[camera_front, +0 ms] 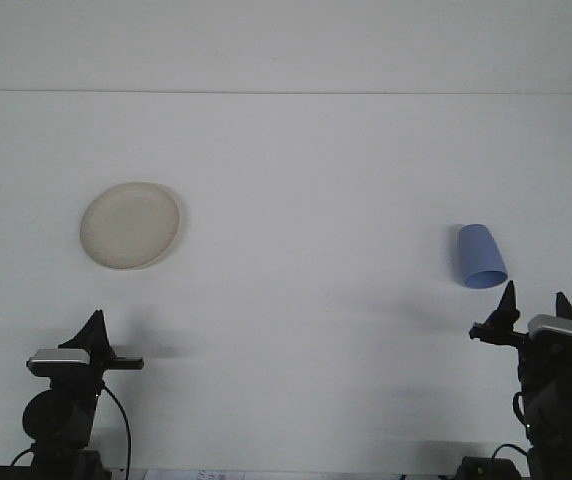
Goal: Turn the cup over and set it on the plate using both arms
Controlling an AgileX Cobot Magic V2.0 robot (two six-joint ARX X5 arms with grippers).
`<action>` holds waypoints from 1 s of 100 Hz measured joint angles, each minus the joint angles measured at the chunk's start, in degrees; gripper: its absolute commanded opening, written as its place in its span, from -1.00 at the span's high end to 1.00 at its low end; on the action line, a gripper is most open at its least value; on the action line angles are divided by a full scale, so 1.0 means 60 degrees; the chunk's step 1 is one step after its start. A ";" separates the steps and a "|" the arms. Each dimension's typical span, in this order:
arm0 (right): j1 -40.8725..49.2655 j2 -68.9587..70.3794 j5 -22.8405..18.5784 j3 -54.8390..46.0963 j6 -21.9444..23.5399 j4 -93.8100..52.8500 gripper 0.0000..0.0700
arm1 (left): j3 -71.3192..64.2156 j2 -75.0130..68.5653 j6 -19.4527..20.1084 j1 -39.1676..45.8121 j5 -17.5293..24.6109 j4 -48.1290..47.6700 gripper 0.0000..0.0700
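A blue cup (pixel 480 257) lies on its side on the white table at the right, its open mouth toward me. A cream plate (pixel 129 225) rests flat at the left. My right gripper (pixel 537 303) stands open just in front of and slightly right of the cup, two dark fingertips pointing up, nothing between them. At the lower left, well in front of the plate, my left gripper (pixel 94 328) shows a single dark tip.
The white table (pixel 306 200) stretches back to a far edge line near the top. Both arm bases sit at the near edge, with cables at the lower left.
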 measured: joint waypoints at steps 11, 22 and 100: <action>-0.0018 0.0809 0.0237 0.0102 -0.0725 -0.0098 -0.47 | 0.0000 0.0000 0.0000 0.0000 0.0000 0.0000 0.96; -0.0215 0.1657 0.0215 0.0087 -0.1260 -0.0208 -0.47 | 0.0000 0.0000 0.0000 0.0000 0.0000 0.0000 0.96; -0.3213 0.6717 -0.3053 -0.0951 -0.2597 0.3381 -0.45 | 0.0000 0.0000 0.0000 0.0000 0.0000 0.0000 0.96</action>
